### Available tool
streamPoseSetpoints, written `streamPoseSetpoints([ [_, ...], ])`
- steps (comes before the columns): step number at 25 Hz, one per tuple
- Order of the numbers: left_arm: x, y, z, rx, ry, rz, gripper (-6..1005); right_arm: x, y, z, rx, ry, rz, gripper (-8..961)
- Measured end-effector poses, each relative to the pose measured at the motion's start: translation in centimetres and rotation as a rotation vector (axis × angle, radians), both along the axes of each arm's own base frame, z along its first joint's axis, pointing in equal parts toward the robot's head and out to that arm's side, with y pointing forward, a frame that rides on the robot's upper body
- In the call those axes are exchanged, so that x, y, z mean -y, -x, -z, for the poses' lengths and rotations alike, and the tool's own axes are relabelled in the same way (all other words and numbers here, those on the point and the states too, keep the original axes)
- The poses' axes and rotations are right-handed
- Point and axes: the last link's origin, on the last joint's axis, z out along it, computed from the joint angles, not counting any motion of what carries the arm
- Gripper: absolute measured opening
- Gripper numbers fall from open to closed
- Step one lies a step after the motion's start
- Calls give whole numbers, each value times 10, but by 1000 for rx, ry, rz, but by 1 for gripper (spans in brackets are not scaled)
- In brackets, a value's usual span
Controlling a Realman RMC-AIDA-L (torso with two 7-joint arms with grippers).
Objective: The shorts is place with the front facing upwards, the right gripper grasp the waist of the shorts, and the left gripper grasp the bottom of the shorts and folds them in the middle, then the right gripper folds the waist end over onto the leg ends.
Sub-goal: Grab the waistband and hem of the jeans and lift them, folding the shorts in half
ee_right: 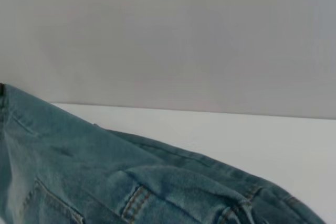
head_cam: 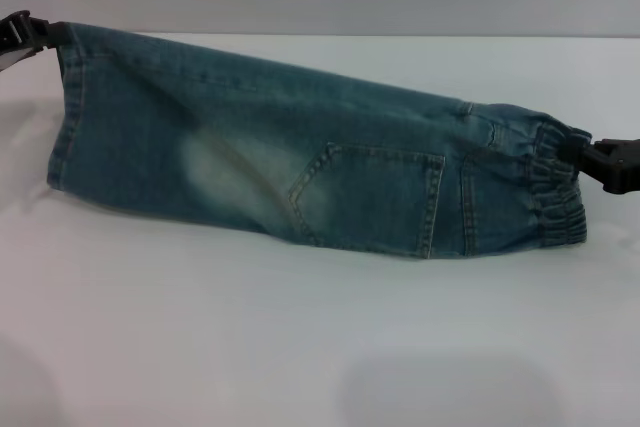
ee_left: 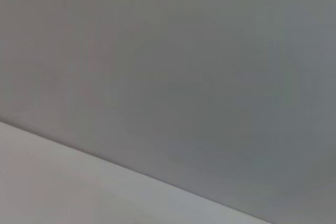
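White table (head_cam: 300, 347) filled the near foreground of the head view, bare below the blue denim shorts (head_cam: 300, 172), which hung stretched lengthwise above it, the lower edge close to the surface. At nine o'clock, high up, the left gripper (head_cam: 25, 32) pinched the leg hems. At three o'clock, lower, the right gripper (head_cam: 600, 162) clamped the elastic waistband, so the cloth sloped down toward it.

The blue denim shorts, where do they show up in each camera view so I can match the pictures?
Head view: the blue denim shorts stretch across the middle, held up between the left gripper and right gripper.
Left wrist view: not in it.
Right wrist view: they fill the lower part.
Shared landmark: the white table.
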Motion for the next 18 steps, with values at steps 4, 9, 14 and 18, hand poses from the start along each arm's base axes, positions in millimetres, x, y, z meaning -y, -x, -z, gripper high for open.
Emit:
streamPoseSetpoints([
  [4, -4, -1, 9, -36, -16, -8, 5, -4, -2, 0, -16, -44, 20, 16],
  [9, -13, -10, 22, -106, -9, 12, 6, -7, -1, 4, -24, -78, 18, 18],
  [14, -20, -14, 27, -145, -34, 21, 6, -11, 2, 8, -14, -94, 20, 20],
  [18, -24, -14, 31, -185, -51, 24, 6, -15, 3, 10, -8, -123, 23, 21],
])
